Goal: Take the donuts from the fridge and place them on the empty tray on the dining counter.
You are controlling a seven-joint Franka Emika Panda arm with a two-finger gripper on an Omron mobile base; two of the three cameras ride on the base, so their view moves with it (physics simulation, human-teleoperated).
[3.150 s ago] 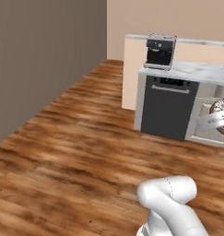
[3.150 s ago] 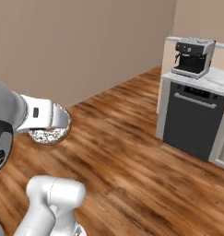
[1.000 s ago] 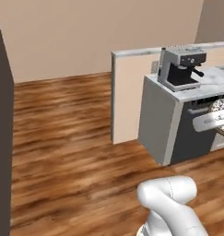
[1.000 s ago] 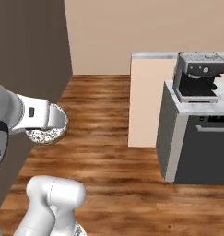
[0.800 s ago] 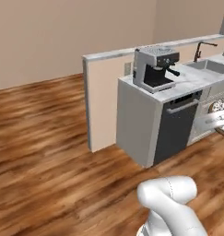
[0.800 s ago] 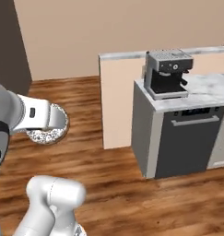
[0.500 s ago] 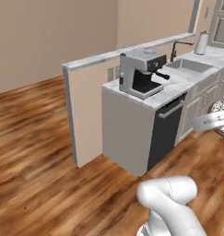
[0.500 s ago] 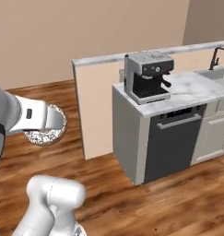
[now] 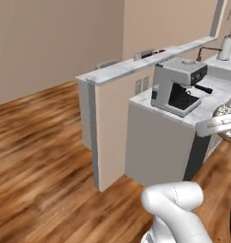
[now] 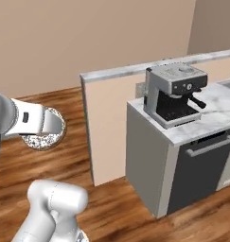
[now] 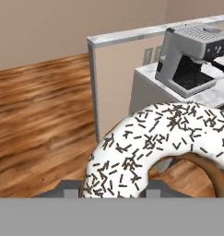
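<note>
My gripper (image 11: 111, 188) is shut on one of the donuts (image 11: 159, 147), a brown ring with pale icing and dark sprinkles that looms large in the hand view. In the right base view the gripper (image 10: 40, 124) carries this donut (image 10: 46, 136) at the left, above the wooden floor. In the left base view the donut (image 9: 227, 110) peeks in at the right edge beside the hand. The fridge and the empty tray are out of view. A marble-topped ledge (image 9: 131, 67) on a beige half wall stands ahead; I cannot tell whether it is the dining counter.
A grey coffee machine (image 9: 178, 86) sits on a marble counter (image 10: 208, 120) over a grey cabinet and a dark dishwasher front (image 10: 201, 165). A faucet and a paper towel roll (image 9: 225, 47) show at the far right. Wooden floor (image 9: 36, 156) spreads to the left.
The whole scene has shifted as the base moved: the half wall and the coffee machine counter slid left and grew nearer. The donut stays in the shut gripper.
</note>
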